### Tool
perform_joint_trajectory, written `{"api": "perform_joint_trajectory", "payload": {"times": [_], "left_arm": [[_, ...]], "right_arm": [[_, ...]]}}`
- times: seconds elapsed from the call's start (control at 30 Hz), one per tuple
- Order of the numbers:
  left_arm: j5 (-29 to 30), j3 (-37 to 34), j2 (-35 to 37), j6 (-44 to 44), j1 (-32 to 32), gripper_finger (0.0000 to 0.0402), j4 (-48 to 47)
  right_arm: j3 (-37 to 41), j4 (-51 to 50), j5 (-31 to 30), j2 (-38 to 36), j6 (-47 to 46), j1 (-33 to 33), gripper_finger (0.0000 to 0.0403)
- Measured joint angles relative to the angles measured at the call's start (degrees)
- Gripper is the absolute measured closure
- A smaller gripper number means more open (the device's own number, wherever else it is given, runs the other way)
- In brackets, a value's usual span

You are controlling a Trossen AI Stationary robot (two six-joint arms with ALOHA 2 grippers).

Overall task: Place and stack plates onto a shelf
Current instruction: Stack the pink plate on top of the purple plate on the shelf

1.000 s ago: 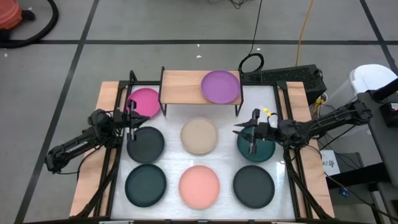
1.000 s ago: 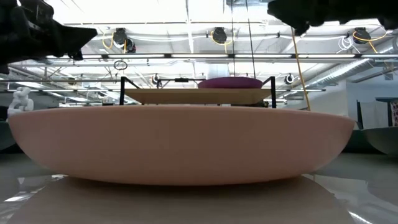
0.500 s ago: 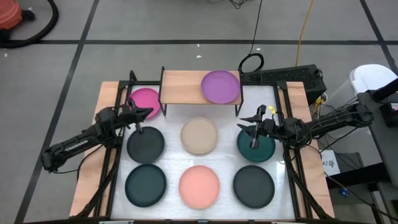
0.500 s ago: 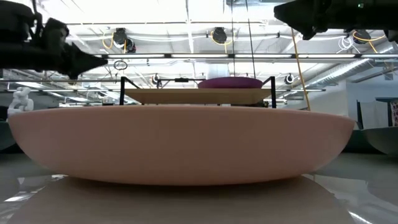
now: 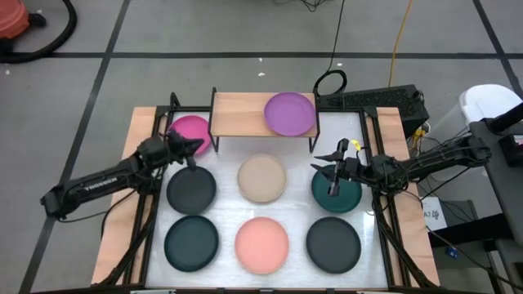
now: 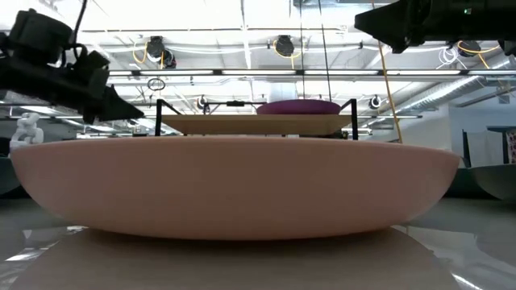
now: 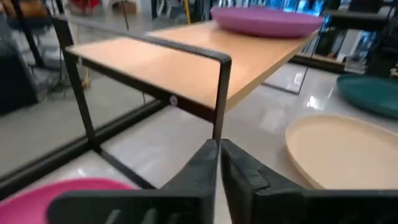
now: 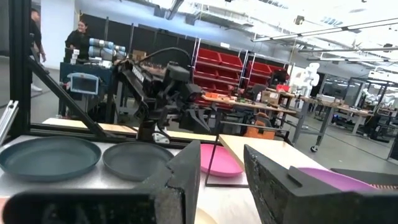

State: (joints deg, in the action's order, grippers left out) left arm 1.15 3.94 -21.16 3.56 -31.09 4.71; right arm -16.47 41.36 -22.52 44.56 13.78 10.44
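Note:
The shelf [image 5: 249,114] stands at the table's far edge with the purple plate [image 5: 290,113] on its right half. The magenta plate [image 5: 188,128] lies on the table left of the shelf. The beige plate [image 5: 261,178], salmon plate [image 5: 261,243], teal plate [image 5: 339,196] and three dark grey plates [image 5: 191,188] [image 5: 191,241] [image 5: 333,243] also lie flat on the table. My left gripper [image 5: 194,151] [image 7: 219,158] is shut and hovers between the magenta plate [image 7: 37,193] and the shelf's leg [image 7: 217,93]. My right gripper [image 5: 325,170] [image 8: 221,174] is open above the teal plate's far edge.
Black frame rails [image 5: 151,204] run along both table sides. The salmon plate [image 6: 242,189] fills the low view's foreground, with the shelf [image 6: 258,125] behind it. A cable loop [image 5: 330,82] and black equipment [image 5: 384,100] lie behind the shelf. People stand in the room beyond [image 8: 81,34].
My left gripper has reached toward the table's far right, from over the far-left dark grey plate to beside the magenta plate and the shelf's leg, and its arm has stretched out and lowered. My right gripper has drifted slightly toward the far edge.

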Motion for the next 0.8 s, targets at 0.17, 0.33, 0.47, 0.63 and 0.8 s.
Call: {"api": "perform_joint_trajectory", "payload": {"times": [0.17,0.33,0.47,0.63,0.8], "left_arm": [[1.12,7.12,-5.03,1.64,0.02,0.031,-9.69],[4.65,13.37,-11.34,1.52,0.02,0.0275,-21.99],[6.49,15.17,-17.42,1.7,0.02,0.0273,-24.16],[7.92,15.35,-25.0,1.8,0.02,0.0273,-24.08],[7.93,15.35,-30.11,2.53,0.02,0.0273,-22.68]], "right_arm": [[0.0,0.0,-0.02,0.0,0.0,0.0,0.0298],[0.0,-0.02,0.0,0.0,-0.44,-0.01,0.0298],[0.0,-0.04,0.02,0.0,-0.73,-0.02,0.0298],[0.0,-0.04,0.04,0.0,-1.09,-0.01,0.0298],[0.0,-0.07,0.05,0.0,-1.07,-0.02,0.0298]]}}
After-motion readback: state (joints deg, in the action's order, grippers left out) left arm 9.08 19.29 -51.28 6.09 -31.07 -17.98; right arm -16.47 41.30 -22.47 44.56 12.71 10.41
